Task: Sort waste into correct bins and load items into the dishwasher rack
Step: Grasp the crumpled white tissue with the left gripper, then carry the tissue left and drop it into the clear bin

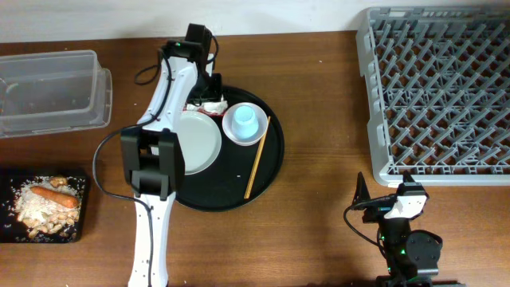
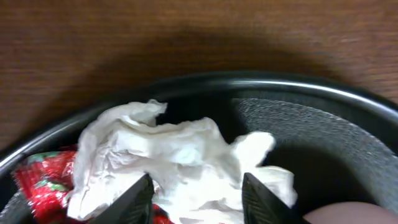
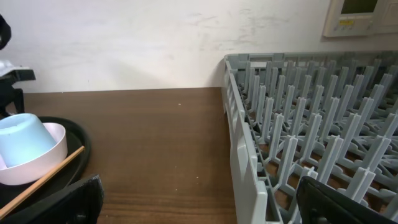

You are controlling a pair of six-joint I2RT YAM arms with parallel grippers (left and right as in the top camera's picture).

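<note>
The crumpled white tissue point(image 2: 177, 152) lies on the red shiny wrapper point(image 2: 40, 177) at the back of the round black tray point(image 2: 311, 87). My left gripper point(image 2: 199, 199) is closing, with a finger on each side of the tissue; in the overhead view it point(image 1: 209, 94) is over the tissue point(image 1: 213, 104). On the tray are the white plate point(image 1: 198, 142), the light-blue cup point(image 1: 245, 121) in its pale dish point(image 1: 233, 132), and a chopstick point(image 1: 256, 158). My right gripper point(image 1: 382, 190) is open and empty beside the grey rack point(image 1: 438, 96).
The clear tub point(image 1: 52, 92) stands at the far left. The black container point(image 1: 12, 177) below it holds rice scraps point(image 1: 36, 206) and the carrot point(image 1: 57, 198). The right wrist view shows the rack wall point(image 3: 239, 149), the cup point(image 3: 22, 140) and a chopstick point(image 3: 43, 177).
</note>
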